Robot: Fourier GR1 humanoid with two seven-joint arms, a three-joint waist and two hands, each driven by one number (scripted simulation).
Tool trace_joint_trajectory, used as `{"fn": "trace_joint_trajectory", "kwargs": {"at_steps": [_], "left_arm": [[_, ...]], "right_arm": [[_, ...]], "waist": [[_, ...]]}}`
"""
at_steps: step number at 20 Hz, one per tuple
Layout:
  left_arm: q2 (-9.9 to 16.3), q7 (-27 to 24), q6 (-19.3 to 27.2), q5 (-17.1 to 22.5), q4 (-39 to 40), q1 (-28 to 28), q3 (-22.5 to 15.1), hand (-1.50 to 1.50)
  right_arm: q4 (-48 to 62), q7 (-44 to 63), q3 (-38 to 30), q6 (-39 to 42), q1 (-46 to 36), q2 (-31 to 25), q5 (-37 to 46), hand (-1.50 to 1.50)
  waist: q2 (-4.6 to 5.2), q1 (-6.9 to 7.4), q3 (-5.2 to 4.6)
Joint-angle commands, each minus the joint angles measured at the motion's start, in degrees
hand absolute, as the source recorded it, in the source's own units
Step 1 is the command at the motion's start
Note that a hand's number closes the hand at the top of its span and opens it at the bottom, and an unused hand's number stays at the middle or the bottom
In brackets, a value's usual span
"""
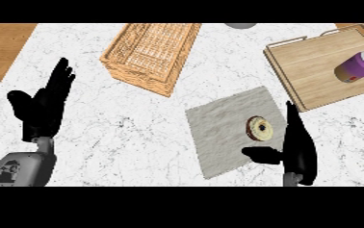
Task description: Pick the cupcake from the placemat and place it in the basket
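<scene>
A small tan cupcake (259, 128) lies on the grey placemat (220, 135), right of the counter's middle. The wicker basket (151, 54) stands at the back, left of centre, with nothing visible inside. My right hand (297, 147) is open just right of the cupcake, fingers straight and thumb reaching toward the mat, a small gap between them and the cupcake. My left hand (44, 104) rests open at the left edge, fingers up.
A wooden tray (313, 63) sits at the back right with a purple cup (351, 69) on it. A grey round object (240, 25) peeks in at the top edge. Wooden strips flank the marble counter at the top corners.
</scene>
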Motion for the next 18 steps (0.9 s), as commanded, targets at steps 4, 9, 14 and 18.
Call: {"fn": "trace_joint_trajectory", "kwargs": {"at_steps": [4, 9, 14, 18], "left_arm": [[-1.84, 0.05, -1.76, -2.08, 0.42, -0.86, 2.81, 0.0], [0.11, 3.98, -4.81, -0.77, -3.8, 0.55, 5.47, 0.0], [-3.25, 0.45, -5.57, -2.96, -0.15, -0.54, 5.34, 0.0], [-4.53, -2.08, -4.9, -4.81, 4.16, -1.93, 6.24, 0.0]], "right_arm": [[4.57, -5.71, -3.66, -1.29, 0.68, 0.14, -1.61, -1.5], [9.27, -7.73, -3.43, -2.62, -0.19, 1.82, -0.71, -1.5], [13.27, -6.21, -5.92, 0.32, -5.39, 1.99, -0.25, -1.5], [14.25, -5.25, -5.66, 1.11, -7.19, 3.66, -0.22, -1.5]], "waist": [[-0.01, -0.02, 0.01], [-0.03, 0.12, 0.02], [0.02, 0.04, 0.01], [0.03, -0.02, 0.0]]}}
